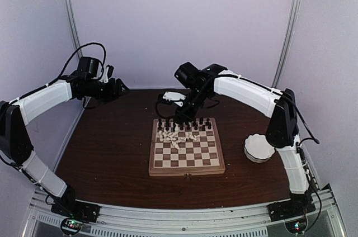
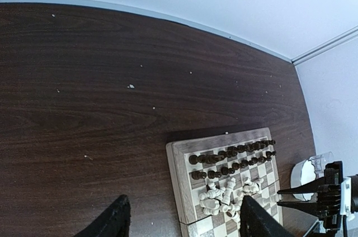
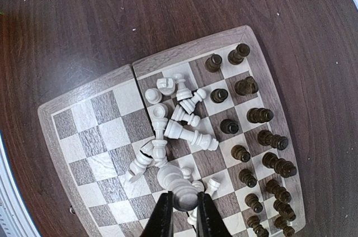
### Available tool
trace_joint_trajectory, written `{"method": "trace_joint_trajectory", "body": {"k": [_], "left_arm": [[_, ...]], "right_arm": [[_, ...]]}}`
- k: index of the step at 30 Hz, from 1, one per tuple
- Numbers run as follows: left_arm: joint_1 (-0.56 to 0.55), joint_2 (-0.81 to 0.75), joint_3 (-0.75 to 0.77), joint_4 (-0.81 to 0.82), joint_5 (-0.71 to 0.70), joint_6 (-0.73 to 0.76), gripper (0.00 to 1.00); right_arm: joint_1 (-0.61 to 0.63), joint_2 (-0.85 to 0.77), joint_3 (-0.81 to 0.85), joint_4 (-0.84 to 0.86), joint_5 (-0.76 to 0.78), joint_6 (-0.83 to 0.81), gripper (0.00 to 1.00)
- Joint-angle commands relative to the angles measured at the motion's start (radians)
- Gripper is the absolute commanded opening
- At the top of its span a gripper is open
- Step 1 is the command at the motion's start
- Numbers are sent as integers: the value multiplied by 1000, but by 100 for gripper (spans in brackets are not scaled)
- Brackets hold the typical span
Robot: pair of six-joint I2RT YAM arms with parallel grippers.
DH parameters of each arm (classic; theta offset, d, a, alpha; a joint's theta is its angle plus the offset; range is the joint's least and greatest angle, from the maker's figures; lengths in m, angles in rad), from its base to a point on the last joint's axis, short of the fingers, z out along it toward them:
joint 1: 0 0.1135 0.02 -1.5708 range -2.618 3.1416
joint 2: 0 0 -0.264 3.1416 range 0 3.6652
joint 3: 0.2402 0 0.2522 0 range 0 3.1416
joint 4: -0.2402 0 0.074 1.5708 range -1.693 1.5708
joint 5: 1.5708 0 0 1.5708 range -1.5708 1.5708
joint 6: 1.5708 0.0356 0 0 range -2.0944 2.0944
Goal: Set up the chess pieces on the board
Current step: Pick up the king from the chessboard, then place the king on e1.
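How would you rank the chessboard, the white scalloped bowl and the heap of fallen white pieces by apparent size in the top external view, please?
1. chessboard: clearly largest.
2-3. white scalloped bowl and heap of fallen white pieces: about alike; the heap spreads wider but flatter, so unranked.

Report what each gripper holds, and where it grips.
Right gripper: a cream-white chess piece, pinched at its round end nearest the camera. Left gripper: open, holding nothing.
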Motion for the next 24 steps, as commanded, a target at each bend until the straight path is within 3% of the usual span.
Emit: {"method": "trace_joint_trajectory", "body": {"k": [1, 6, 15, 24], "left_arm": [[6, 12, -5, 37, 13, -3, 67], [6, 18, -4, 37, 11, 1, 67], [8, 35, 5, 21, -5, 15, 66], [8, 45, 14, 13, -1, 27, 66]], "right_arm": [[5, -84, -67, 14, 24, -12, 5], [6, -182, -203, 39, 30, -40, 4], [6, -446, -608, 215, 47, -97, 4], [9, -558, -830, 324, -18, -141, 4]]}}
